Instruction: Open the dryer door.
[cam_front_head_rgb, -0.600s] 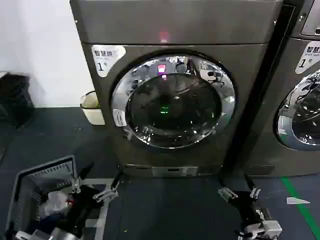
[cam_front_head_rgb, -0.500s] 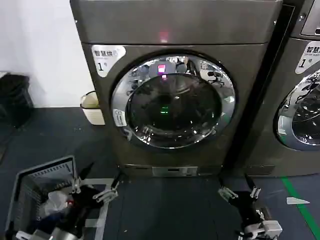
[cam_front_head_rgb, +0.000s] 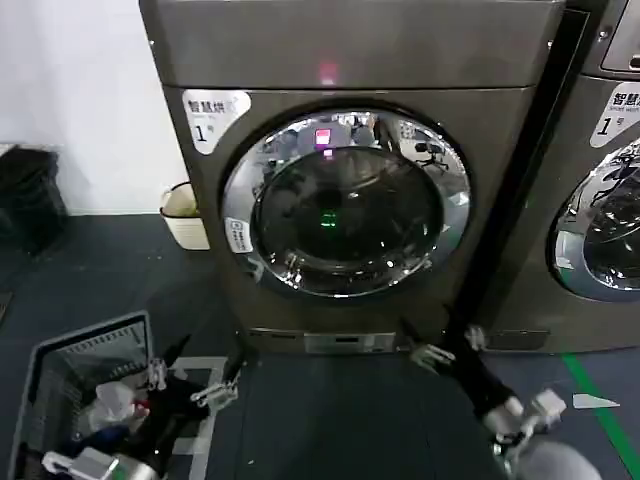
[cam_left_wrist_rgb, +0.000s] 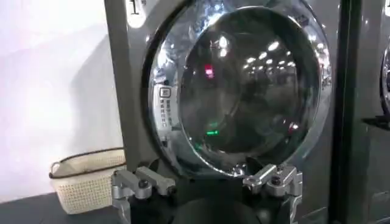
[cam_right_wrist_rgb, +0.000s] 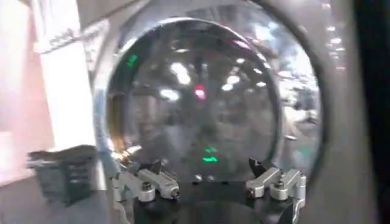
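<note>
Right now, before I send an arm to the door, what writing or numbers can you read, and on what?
"1" with a row of Chinese characters above, unreadable: white sticker at the dryer's upper left corner.
Small white label on the dryer door rim: too small to read.
Similar sticker on the neighbouring machine: characters cut off, number "1".

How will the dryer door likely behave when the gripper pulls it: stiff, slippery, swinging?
The dryer door looks shut flush, so it probably resists until a latch gives. Its shiny chrome rim seems slippery for the open right gripper raised toward it. Being rigid, it should swing as one piece.
</note>
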